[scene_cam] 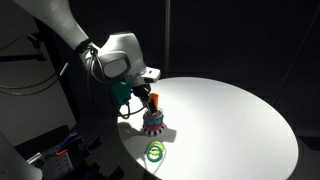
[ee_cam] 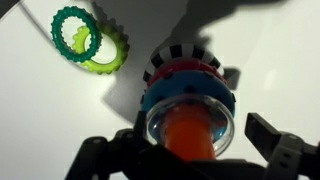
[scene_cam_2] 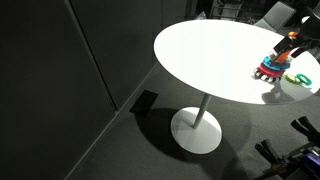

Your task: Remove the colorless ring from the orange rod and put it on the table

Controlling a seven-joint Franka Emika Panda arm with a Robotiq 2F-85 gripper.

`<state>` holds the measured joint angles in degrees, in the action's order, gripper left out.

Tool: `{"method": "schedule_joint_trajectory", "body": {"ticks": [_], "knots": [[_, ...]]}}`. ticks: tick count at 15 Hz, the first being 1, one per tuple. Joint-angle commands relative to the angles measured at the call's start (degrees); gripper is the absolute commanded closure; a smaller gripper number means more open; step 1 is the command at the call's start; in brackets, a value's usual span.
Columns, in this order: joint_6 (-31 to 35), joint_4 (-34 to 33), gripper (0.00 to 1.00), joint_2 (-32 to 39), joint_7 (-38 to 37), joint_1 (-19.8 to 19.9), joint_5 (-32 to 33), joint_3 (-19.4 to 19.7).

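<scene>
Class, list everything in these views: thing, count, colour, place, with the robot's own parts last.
table: one, white, round.
orange rod: one, orange, upright at stack's centre.
colorless ring: one, clear, around the rod, topmost.
blue ring: one, blue, under the clear ring.
red ring: one, red, under blue.
toothed base: one, black-and-white, bottom of stack.
green rings: apparently two, dark over lime, on table beside stack.
arm: one, white, over table.
tool: one, black, open, flanking the colorless ring.

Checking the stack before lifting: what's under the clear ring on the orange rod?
In the wrist view, under the colorless ring on the orange rod sit a blue ring, then a red ring. The rod's lower part is covered.
</scene>
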<state>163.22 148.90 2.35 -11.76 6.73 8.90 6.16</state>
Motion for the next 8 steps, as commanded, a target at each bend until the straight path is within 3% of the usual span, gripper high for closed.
{"method": "schedule_joint_trajectory", "body": {"ticks": [1, 8], "knots": [[1.00, -1.22, 0.00, 1.46, -1.76, -0.56, 0.57, 0.69], [-0.21, -1.00, 0.00, 1.62, -3.61, -0.72, 1.56, 1.79]]}}
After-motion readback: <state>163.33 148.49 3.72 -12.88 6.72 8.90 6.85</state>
